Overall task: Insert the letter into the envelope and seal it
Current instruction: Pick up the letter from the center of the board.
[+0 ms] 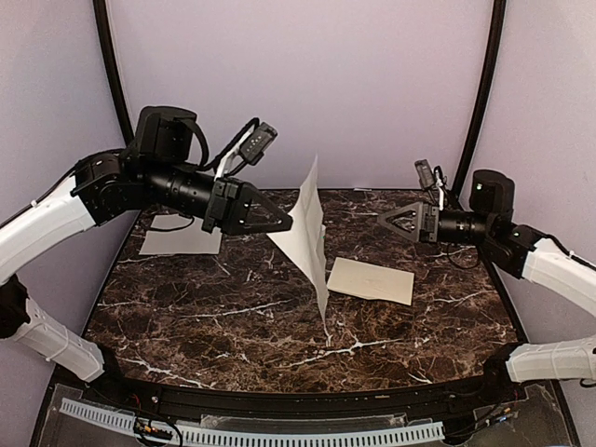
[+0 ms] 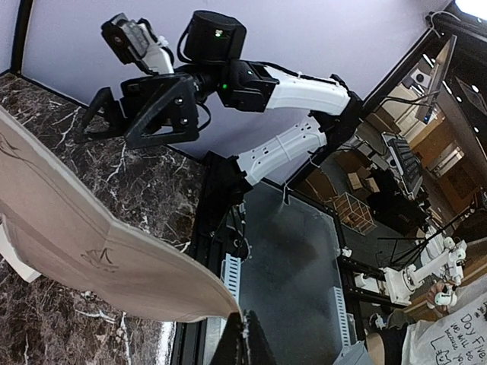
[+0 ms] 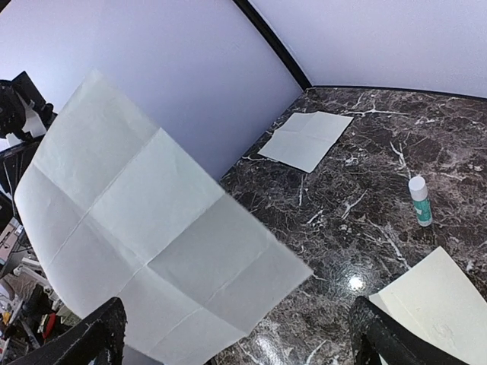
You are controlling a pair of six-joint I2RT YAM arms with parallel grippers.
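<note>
My left gripper point(image 1: 285, 223) is shut on one edge of the letter point(image 1: 309, 233), a thin white sheet with a grid of crease lines. The sheet hangs upright in the air above the middle of the table. In the left wrist view the letter point(image 2: 76, 228) curves away from my closed fingertips point(image 2: 247, 338) and looks tan. The right wrist view shows the letter point(image 3: 152, 228) broadside, filling the left half. My right gripper point(image 1: 384, 221) stands open just right of the sheet, touching nothing. The cream envelope point(image 1: 371, 279) lies flat on the table below it, and its corner point(image 3: 434, 304) shows near my right finger.
A second white creased sheet point(image 1: 182, 240) lies flat at the table's back left, also visible as the far sheet point(image 3: 306, 141). A small white-capped teal glue stick point(image 3: 419, 201) stands on the dark marble table point(image 1: 233, 326). Purple walls close in the back and sides.
</note>
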